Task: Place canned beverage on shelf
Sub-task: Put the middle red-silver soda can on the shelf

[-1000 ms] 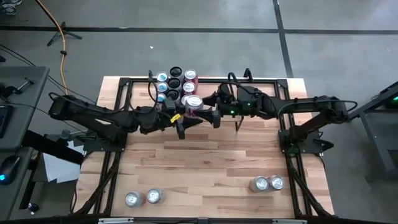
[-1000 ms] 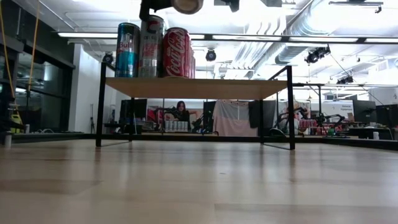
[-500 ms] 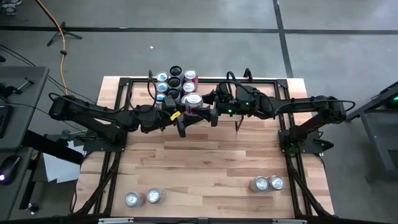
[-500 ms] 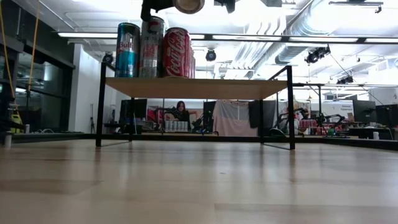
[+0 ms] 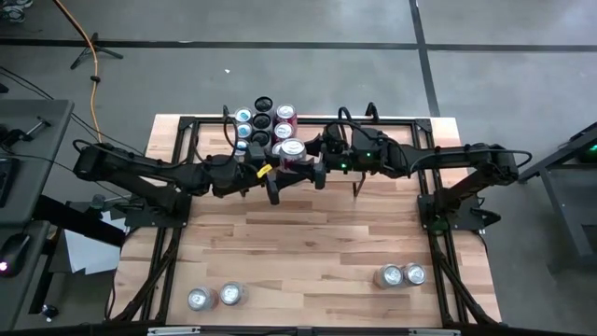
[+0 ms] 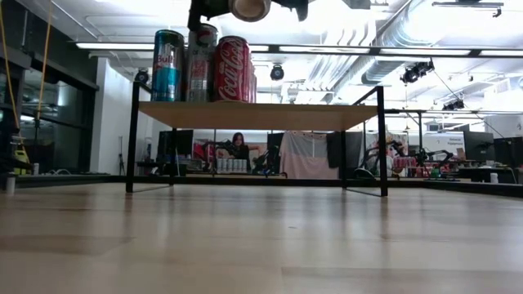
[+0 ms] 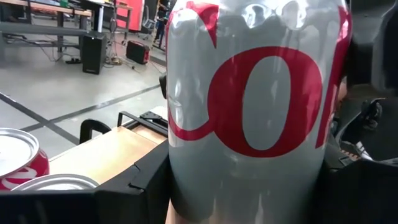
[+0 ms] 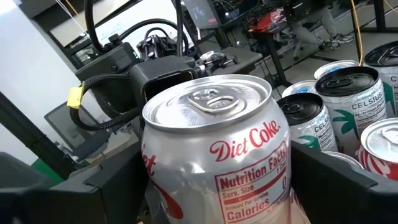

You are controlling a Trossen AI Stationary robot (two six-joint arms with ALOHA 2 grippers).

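Diet Coke can sits above the shelf, gripped from both sides by left gripper fingers and right gripper fingers; its base is hidden.

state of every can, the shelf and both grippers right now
Diet Coke can: upright, held over the shelf beside the cans already there
left gripper: jaws clamped on the Diet Coke can
right gripper: jaws on either side of the same can
shelf: cans at one end
table cans: upright, waiting
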